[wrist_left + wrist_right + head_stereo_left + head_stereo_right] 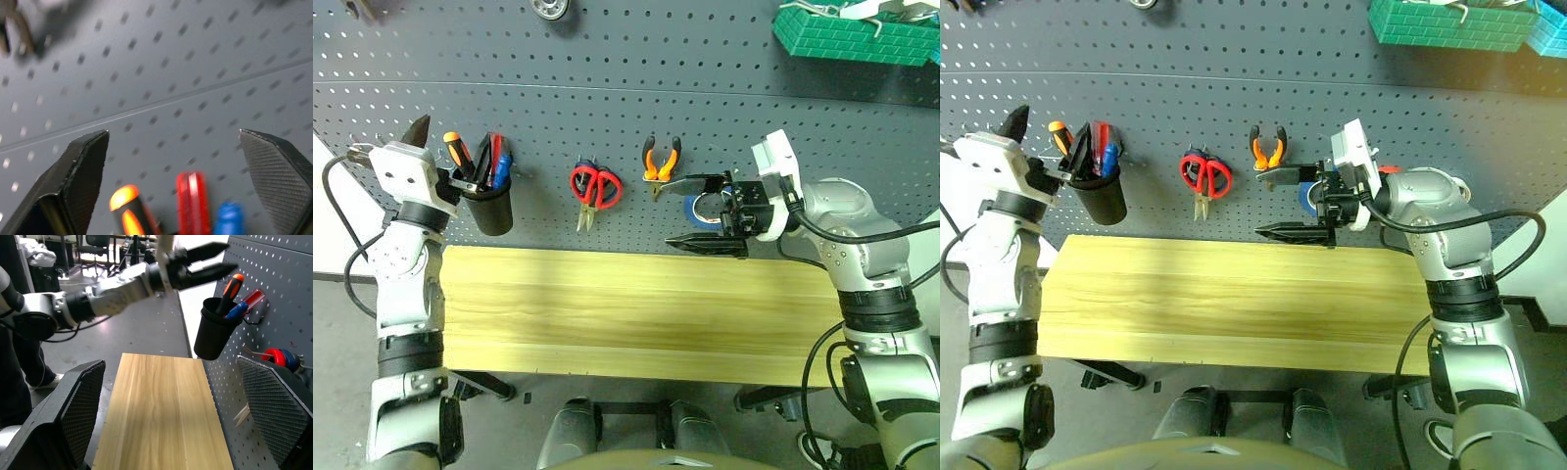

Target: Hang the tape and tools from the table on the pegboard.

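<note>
The table lies bare; the screwdriver stands upright in the black cup on the pegboard, just below the spread left gripper; the right gripper, also spread, hovers by the hung tape

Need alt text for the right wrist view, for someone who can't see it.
The right pincer, open, looks along the bare yellow table beside the grey pegboard. A black cup on the board holds an orange-handled screwdriver and red and blue handles. The left pincer, open, is just above it.
</note>
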Controlling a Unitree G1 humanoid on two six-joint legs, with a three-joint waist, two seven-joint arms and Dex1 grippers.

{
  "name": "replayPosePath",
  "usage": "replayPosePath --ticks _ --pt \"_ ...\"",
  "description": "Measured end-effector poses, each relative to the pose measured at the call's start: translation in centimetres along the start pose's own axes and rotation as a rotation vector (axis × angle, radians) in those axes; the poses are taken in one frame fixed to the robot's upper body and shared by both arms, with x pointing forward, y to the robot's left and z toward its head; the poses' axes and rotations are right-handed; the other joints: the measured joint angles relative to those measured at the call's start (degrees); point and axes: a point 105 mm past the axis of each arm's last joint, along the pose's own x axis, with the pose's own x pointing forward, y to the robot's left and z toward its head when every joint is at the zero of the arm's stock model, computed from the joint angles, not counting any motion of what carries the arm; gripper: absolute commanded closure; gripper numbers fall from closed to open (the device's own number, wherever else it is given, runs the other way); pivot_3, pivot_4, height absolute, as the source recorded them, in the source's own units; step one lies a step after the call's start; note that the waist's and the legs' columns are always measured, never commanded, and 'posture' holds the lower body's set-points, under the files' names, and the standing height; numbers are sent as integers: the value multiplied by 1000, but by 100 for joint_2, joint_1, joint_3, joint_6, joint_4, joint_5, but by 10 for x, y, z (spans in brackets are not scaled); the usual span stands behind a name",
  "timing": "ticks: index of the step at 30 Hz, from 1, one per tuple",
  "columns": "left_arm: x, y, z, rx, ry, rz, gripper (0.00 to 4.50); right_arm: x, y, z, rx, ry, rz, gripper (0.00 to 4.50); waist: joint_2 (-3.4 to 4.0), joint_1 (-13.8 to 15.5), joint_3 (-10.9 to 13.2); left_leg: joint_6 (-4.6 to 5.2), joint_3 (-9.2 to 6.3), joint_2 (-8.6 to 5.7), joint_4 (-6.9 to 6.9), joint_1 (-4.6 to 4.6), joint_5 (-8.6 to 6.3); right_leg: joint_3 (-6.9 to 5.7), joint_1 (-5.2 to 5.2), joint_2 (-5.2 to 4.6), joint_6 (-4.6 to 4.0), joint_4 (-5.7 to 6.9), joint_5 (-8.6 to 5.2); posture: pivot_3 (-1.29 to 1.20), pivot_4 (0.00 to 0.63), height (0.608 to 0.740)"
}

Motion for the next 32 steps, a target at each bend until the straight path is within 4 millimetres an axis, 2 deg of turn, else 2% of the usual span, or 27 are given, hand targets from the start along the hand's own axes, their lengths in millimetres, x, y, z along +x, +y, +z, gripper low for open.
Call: replayPosePath --ticks 3,5,8,12,13,15,20,27,32 --pt "-23 -14 5 -85 46 -95 56 -10 2 -4 26 18 -21 0 3 -13 -2 0 1 1 -1 2 0 1 0 0 -5 -1 -5 175 56 740" --pt "-39 -22 -4 -131 111 -148 56 -16 4 -11 48 33 -30 0 4 -12 -2 0 1 2 -1 2 -1 1 -1 0 4 -2 -11 178 61 740" --pt "-77 -36 -25 -157 262 -270 56 -24 9 -26 98 63 -51 0 8 -16 -2 -8 3 9 -3 4 -5 1 -3 5 10 -10 -18 177 68 740" --pt "-104 -60 -41 -241 350 -412 56 -34 14 -48 127 121 -89 0 15 20 -1 -23 8 44 -2 -11 -14 -28 3 12 0 -46 -9 175 77 740" --pt "-109 -67 -45 -268 361 -461 56 -36 16 -52 138 128 -99 0 41 19 -12 -23 7 79 -3 -30 -14 -42 15 43 -8 -109 8 172 78 740" --pt "-114 -81 -49 -323 353 -537 56 -41 19 -63 175 134 -127 0 79 11 -36 -22 13 143 -4 -79 -14 -85 5 57 -13 -185 51 160 81 740" --pt "-125 -96 -55 -376 304 -716 56 -61 25 -96 285 166 -233 0 79 -2 -37 -12 39 127 -4 -82 -8 -91 -33 52 -21 -150 62 137 103 740" --pt "-115 -83 -70 -418 286 -792 56 -71 33 -119 311 227 -295 0 88 -16 -28 -7 33 132 4 -85 -5 -88 -91 66 -59 -54 35 79 113 740" --pt "-115 -88 -80 -438 274 -790 56 -74 32 -125 311 240 -342 0 88 -137 -29 -8 35 131 12 -77 -5 -87 -94 62 -59 -33 35 34 92 740"
